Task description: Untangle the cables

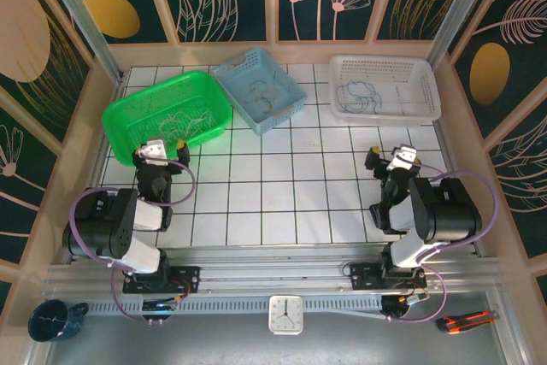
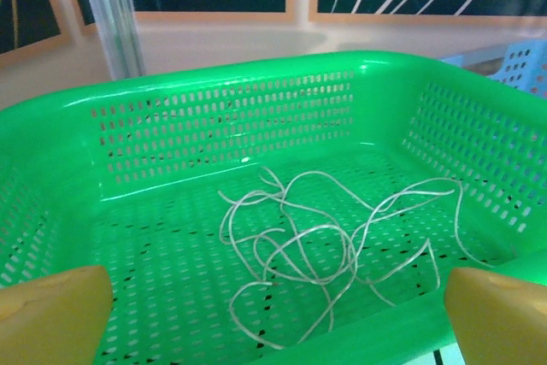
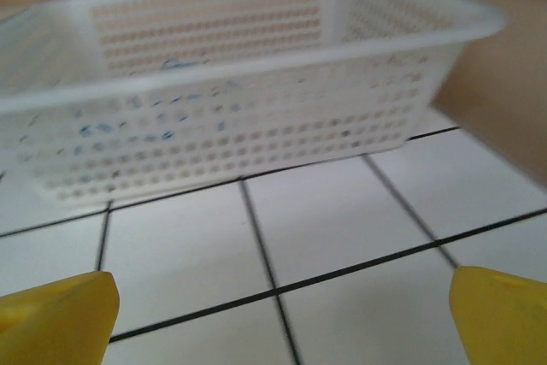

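**A:** What is the largest thing here?

**B:** The table [image 1: 282, 211], white tiles with black lines. Along its far side stand three baskets. The green basket [image 1: 167, 113] is on the left and the white basket [image 1: 385, 87] on the right. The blue basket [image 1: 259, 90] is between them, turned at an angle, just beside the green one.

**A:** And the arms?

**B:** The left arm [image 1: 115, 224] and the right arm [image 1: 432, 211] both reach forward over the table from the front edge.

**A:** Is either one grasping something?

**B:** No. The left gripper [image 1: 162, 147] is at the near rim of the green basket. In the left wrist view its yellow fingertips [image 2: 51, 314] stand far apart and there is nothing between them. The right gripper [image 1: 393, 158] is over bare tiles, well apart from the white basket. Its jaws are also spread wide and it is empty.

**A:** Where are the cables?

**B:** The pale cables [image 2: 329, 245] lie in a loose tangle on the floor of the green basket, the loops crossing each other. The grey-brown cables [image 1: 261, 91] lie in the blue basket. The blue cables [image 1: 363, 98] lie in the left part of the white basket. In the right wrist view they are only blurred blue marks behind the wall of holes.

**A:** Anything smaller?

**B:** A mug [image 1: 53, 320] and a clock [image 1: 285, 314], in front of the arm bases.
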### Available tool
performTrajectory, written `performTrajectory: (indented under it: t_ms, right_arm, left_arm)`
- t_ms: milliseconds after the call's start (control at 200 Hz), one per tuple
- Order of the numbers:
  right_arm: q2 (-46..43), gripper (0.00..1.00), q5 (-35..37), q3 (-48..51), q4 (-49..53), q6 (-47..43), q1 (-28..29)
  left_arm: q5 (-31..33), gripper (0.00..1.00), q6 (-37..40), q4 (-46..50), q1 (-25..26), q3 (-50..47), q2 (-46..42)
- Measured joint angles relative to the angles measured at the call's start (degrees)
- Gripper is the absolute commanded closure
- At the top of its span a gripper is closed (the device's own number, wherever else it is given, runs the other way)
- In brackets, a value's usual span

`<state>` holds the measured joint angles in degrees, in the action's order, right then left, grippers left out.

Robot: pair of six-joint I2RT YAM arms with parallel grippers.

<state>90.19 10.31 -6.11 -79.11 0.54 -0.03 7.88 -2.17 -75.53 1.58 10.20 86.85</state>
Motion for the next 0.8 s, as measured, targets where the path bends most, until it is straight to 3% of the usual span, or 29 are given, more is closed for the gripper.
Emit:
performTrajectory:
  t_ms: [230,801]
  right_arm:
    - [-0.04,0.01,-10.36,-6.62,2.4,0.04,-2.6]
    - [-0.02,0.01,-11.89,-6.6,3.58,0.0,-2.34]
  left_arm:
    - [-4.04,0.01,-1.11,2.08,-2.4,2.91,0.33]
    - [-5.97,0.01,-1.51,2.47,-2.45,2.86,0.33]
